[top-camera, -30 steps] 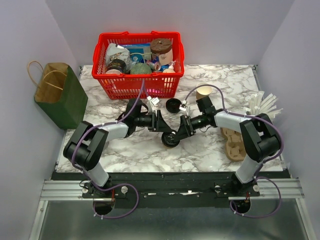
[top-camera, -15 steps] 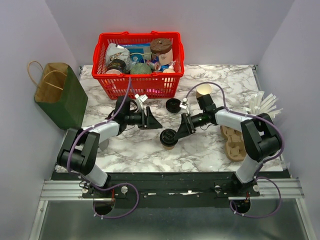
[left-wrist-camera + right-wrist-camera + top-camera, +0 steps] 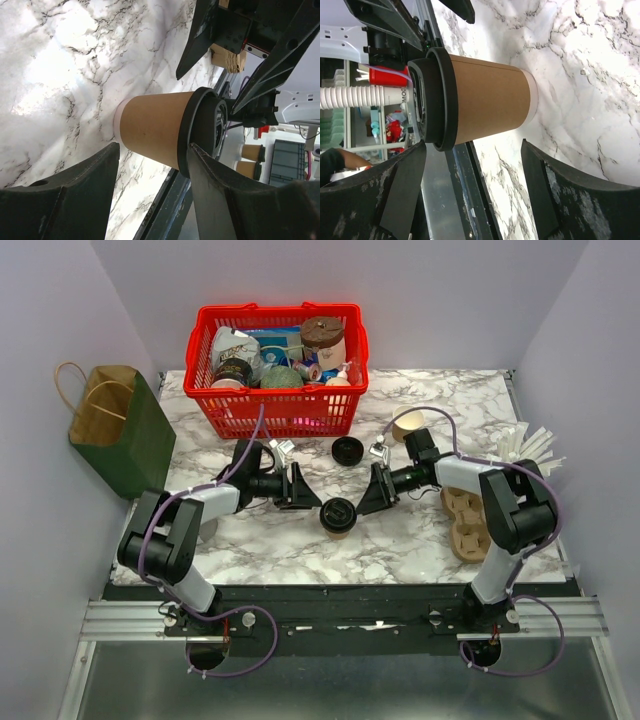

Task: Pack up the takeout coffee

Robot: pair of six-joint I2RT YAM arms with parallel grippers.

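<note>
The takeout coffee [image 3: 338, 517], a tan kraft cup closed with a black lid, is found upright on the marble table [image 3: 250, 550], near the front centre. Its contents are hidden by the lid. It is flanked by both grippers and touched by neither. The left gripper [image 3: 305, 490] is held just left of it and the right gripper [image 3: 370, 492] just right of it. Both are seen with jaws spread and nothing between the fingers. In each wrist view the cup is framed by the two fingers, with bare marble visible on either side of it.

A second kraft cup [image 3: 407, 424], unlidded and white inside, is noted behind the right arm. It is partly crossed by a cable, and whether it holds liquid cannot be told. A loose black lid [image 3: 347, 450] lies between the red basket [image 3: 278, 410] and the lidded cup. The brown pulp carrier [image 3: 465, 525] is partly covered by the right arm. Pale strips [image 3: 530, 450] at the right edge are possibly stirrers; the view is too poor to confirm. The basket's contents are jumbled and mostly unreadable. A green paper bag [image 3: 125, 435] stands off the table's left edge.
</note>
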